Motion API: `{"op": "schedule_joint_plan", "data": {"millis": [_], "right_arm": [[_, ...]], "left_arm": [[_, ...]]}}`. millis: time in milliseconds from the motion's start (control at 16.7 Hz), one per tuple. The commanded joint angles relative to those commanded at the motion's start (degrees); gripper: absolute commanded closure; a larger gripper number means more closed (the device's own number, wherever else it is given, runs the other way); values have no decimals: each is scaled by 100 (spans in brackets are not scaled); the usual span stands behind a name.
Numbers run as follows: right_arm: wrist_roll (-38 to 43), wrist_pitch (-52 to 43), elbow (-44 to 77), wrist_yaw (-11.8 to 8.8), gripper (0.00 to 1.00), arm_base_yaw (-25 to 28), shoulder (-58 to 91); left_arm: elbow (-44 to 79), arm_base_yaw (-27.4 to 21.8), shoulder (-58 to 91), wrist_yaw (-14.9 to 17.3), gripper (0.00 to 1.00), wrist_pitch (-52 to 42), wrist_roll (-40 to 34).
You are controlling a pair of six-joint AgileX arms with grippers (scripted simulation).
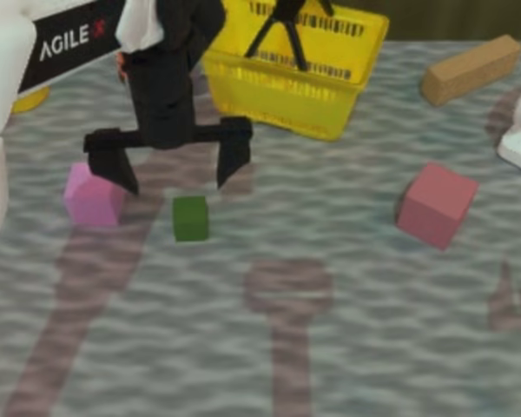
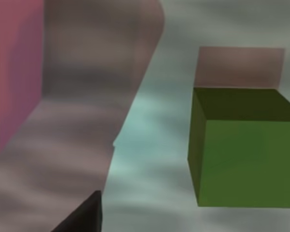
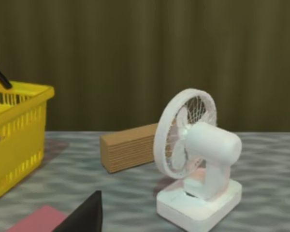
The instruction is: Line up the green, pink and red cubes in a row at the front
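Left gripper (image 1: 175, 176) hanging low over the left half of the table (image 1: 356, 287), fingers spread wide and pinching nothing; one fingertip just over the back right edge of the pink cube (image 1: 93, 198), the other fingertip above bare table behind and to the right of the green cube (image 1: 190, 217). Pink cube near the table's left side, green cube just beside it to the right, not touching, a little closer to the front. In the left wrist view, pink cube (image 2: 12, 72) at one edge and green cube (image 2: 244, 145) at the other, bare table between them, a dark fingertip (image 2: 84, 217) at the border. Red cube (image 1: 437, 205) alone on the right half, well apart from the other two, turned at an angle. Right gripper not seen in the top view; only a dark fingertip (image 3: 87, 215) in the right wrist view, so cannot tell whether spread or closed. Same view: corner of the red cube (image 3: 36, 220), a white fan (image 3: 198, 159), a tan block (image 3: 128, 147), a yellow basket (image 3: 14, 140). Basket (image 1: 295, 65) and tan block (image 1: 471, 69) at the back of the table.
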Motion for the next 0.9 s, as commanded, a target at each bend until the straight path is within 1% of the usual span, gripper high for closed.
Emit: {"op": "schedule_joint_plan", "data": {"millis": [420,720,900], "right_arm": [[0,0,0,0,0,0,0],[0,0,0,0,0,0,0],[0,0,0,0,0,0,0]], "left_arm": [[-888,-14,503,5,0,1432,2],[-992,-16,571,5,0,1571,0],[-992,-16,571,5,23,1571,0]]}}
